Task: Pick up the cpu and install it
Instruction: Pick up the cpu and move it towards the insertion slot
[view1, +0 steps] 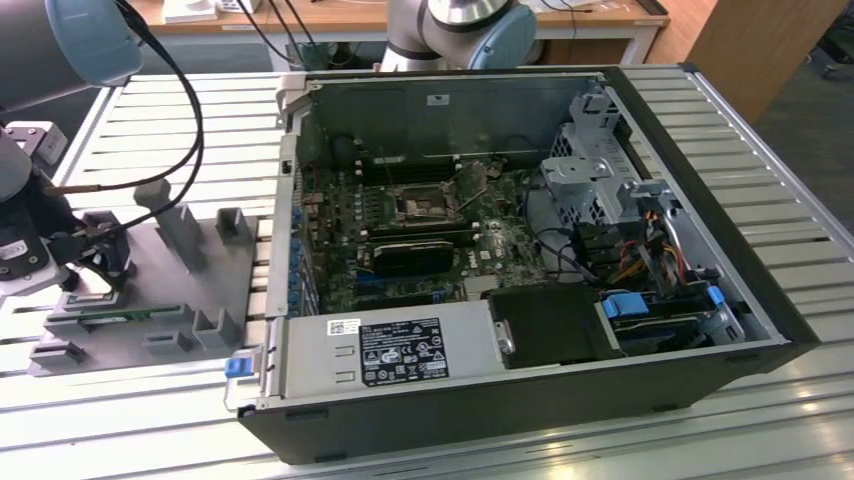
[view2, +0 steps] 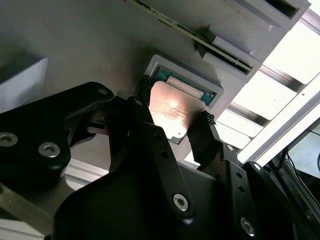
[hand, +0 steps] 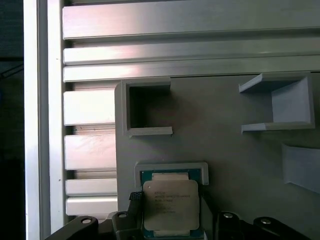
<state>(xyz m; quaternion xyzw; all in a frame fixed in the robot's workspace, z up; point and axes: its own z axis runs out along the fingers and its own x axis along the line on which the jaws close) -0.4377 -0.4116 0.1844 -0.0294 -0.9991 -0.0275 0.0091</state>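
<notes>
The cpu (view2: 172, 112), a flat square chip with a silvery top and a thin green border, sits between my black fingertips (view2: 141, 95) in both wrist views. My gripper (view2: 173, 106) is shut on its two opposite edges. The chip (hand: 170, 202) sits in a raised square pocket (hand: 172, 167) of the grey fixture plate, inside the pocket's rim. In the exterior view my gripper (view1: 94, 255) is low over the fixture plate (view1: 147, 300) at the exterior view's left. The open computer case (view1: 534, 230) lies to the exterior view's right, with the motherboard socket (view1: 418, 203) near its middle.
Grey upright fixture blocks (view1: 180, 225) stand on the plate beside my gripper, and open box shapes (hand: 145, 107) lie close to the pocket. A black cable (view1: 187, 110) loops from the arm. The case holds a power supply (view1: 387, 350), a black card (view1: 420, 255) and drive cages (view1: 594, 165). A slatted aluminium table (view1: 774, 170) carries everything.
</notes>
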